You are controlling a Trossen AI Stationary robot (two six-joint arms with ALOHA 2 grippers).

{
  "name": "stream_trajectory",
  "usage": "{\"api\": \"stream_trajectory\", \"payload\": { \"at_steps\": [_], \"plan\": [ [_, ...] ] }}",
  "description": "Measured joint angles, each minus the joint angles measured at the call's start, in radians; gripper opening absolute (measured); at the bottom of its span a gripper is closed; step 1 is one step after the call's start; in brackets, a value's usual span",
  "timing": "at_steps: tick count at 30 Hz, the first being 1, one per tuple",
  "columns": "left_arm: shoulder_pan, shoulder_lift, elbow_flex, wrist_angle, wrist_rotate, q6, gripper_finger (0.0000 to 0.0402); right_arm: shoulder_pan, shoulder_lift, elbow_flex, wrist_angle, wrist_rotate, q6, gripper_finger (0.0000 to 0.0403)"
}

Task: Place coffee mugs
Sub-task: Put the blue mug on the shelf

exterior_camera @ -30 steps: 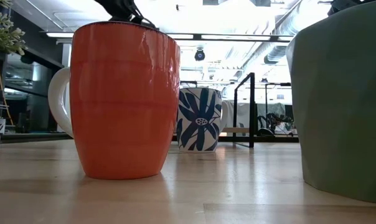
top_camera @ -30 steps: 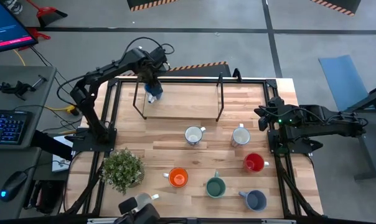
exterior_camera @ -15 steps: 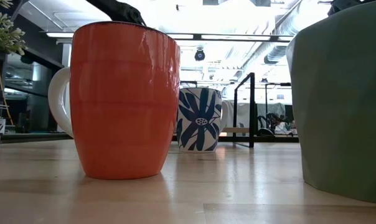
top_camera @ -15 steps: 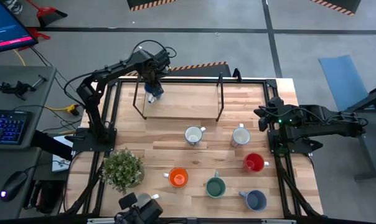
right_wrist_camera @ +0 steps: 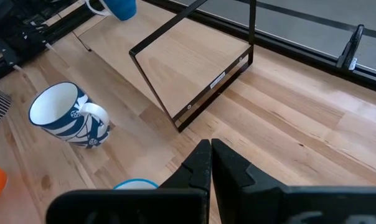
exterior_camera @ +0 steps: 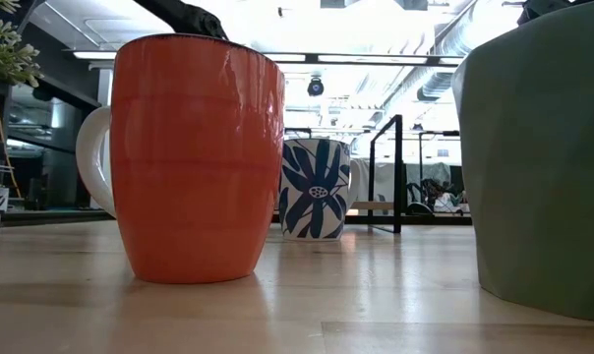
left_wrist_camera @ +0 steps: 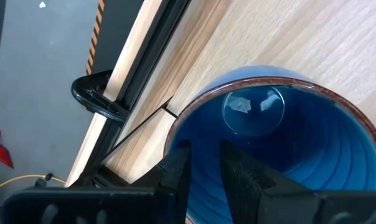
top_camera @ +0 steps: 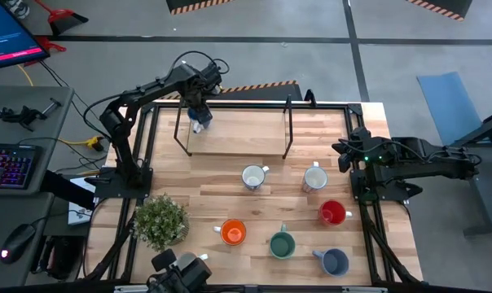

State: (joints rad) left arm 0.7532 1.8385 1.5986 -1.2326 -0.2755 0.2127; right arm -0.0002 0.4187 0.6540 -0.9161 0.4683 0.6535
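Eight mugs are showing in the high view: blue (top_camera: 199, 122), blue-patterned (top_camera: 252, 177), cream (top_camera: 314, 177), red (top_camera: 332, 213), orange (top_camera: 232, 233), green (top_camera: 281, 244), slate-blue (top_camera: 334, 261), grey. One potted plant (top_camera: 160, 221) is sitting lower left.

Both arms are dark and jointed, cables looped at the left pincer (top_camera: 199, 110), mounted on black frames.

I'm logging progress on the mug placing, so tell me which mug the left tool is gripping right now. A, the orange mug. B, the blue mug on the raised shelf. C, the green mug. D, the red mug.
B: the left tool pinches the rim of the blue mug on the wooden shelf, one finger inside and one outside.
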Motion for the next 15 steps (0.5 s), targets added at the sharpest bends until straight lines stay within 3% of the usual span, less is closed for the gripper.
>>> {"api": "stream_trajectory", "payload": {
  "at_steps": [15],
  "plan": [
    [0.000, -0.004, 0.000, 0.005, -0.019, 0.007, 0.0074, 0.000, 0.000, 0.000, 0.000, -0.008, -0.004, 0.0000]
  ]
}}
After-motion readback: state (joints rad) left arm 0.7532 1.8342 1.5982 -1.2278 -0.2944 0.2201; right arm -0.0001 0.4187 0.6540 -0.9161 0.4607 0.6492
